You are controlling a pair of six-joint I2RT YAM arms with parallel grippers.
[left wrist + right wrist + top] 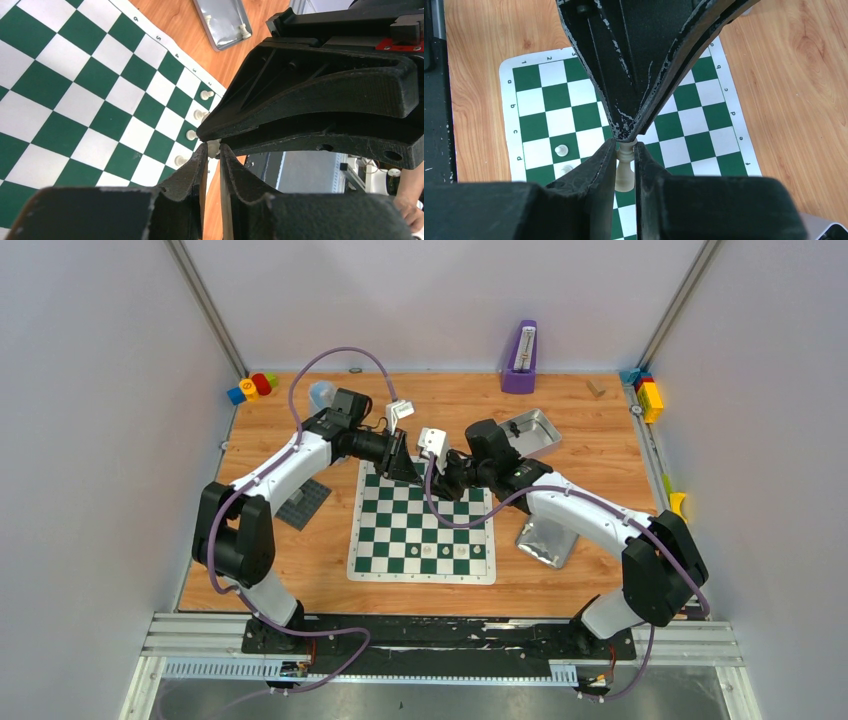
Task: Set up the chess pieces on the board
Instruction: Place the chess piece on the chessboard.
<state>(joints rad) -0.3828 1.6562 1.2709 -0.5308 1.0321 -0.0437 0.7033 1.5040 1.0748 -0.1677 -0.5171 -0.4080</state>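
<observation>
1. My right claw (624, 147) was pinching one chess piece (624, 175) by its upper part, in the air above the far part of the board (400, 515).
2. The fingers of my left claw (213, 152) stood narrow on both sides of the head of this same piece. If they really pressed it, I could not tell.
3. I judged this step as giving the piece from one claw to the other, not as placing it.
4. Done: five small pieces (191, 134) stood in one line on the second row from the near edge of the board, toward its near right corner.
5. Left: most squares were bare, and more pieces lay in a grey tray (225, 25) on the counter (600, 455), off the right edge of the board. By my judgement the task was only at its beginning.
</observation>
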